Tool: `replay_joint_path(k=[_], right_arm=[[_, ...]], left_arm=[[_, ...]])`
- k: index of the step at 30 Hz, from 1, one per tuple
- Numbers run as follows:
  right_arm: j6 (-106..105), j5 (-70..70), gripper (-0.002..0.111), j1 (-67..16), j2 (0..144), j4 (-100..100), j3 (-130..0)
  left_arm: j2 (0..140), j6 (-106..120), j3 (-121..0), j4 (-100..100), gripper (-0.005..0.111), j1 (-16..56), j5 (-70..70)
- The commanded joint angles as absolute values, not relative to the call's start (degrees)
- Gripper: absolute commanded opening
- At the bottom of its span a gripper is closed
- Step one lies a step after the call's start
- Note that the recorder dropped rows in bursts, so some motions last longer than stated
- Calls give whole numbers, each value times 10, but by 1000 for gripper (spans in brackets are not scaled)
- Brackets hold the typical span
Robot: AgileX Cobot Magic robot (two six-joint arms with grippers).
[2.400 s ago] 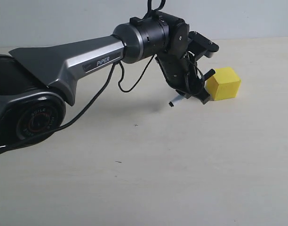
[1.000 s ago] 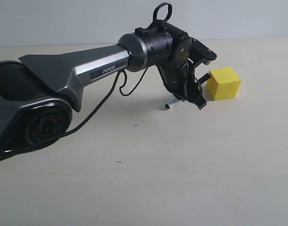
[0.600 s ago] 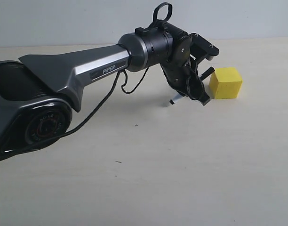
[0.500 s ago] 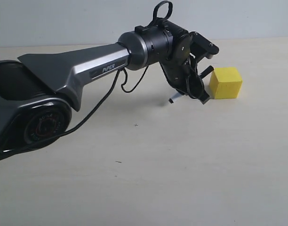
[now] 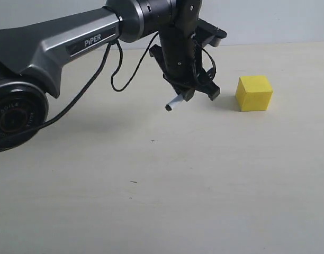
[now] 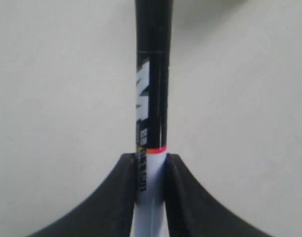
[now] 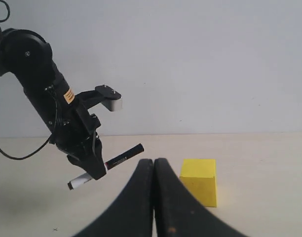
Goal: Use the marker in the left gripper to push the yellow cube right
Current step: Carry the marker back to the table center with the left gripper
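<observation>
The yellow cube (image 5: 254, 93) rests on the pale table, right of centre; it also appears in the right wrist view as the yellow cube (image 7: 199, 180). My left gripper (image 5: 189, 93) hangs above the table to the cube's left, clear of it. It is shut on the marker (image 5: 174, 103), whose white end pokes out lower left. In the left wrist view the left gripper (image 6: 151, 163) pinches the marker (image 6: 152, 98) on its white barrel. The right wrist view shows the marker (image 7: 122, 158) tilted in the left gripper (image 7: 93, 169), black cap toward the cube. My right gripper (image 7: 153, 164) is shut on nothing.
The left arm's grey link (image 5: 72, 39) and round base joint (image 5: 14, 106) fill the upper left, with a black cable (image 5: 115, 79) looping below. A pale wall (image 5: 273, 21) stands behind the bare tabletop (image 5: 204, 185).
The left gripper has lifted and pulled back to the left with the marker, opening a gap to the cube. The cube sits slightly further right than at first.
</observation>
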State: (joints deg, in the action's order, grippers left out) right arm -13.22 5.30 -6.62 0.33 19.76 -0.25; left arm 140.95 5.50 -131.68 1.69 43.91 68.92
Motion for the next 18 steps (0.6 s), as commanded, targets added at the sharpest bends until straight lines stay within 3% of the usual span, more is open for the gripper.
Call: replay_joint_path(k=[1, 5, 13, 18], right_arm=[[-134, 50, 0, -67, 0, 197, 0], [-134, 50, 0, -67, 0, 197, 0], [-134, 50, 0, -67, 0, 197, 0], [-134, 50, 0, -67, 0, 197, 0]], left_arm=[[1350, 17, -1233, -7, 0, 439, 700], [1262, -12, -1081, -6, 0, 439, 622], [1053, -183, -694, -17, 0, 435, 308], [1037, -260, -632, -27, 0, 435, 269]])
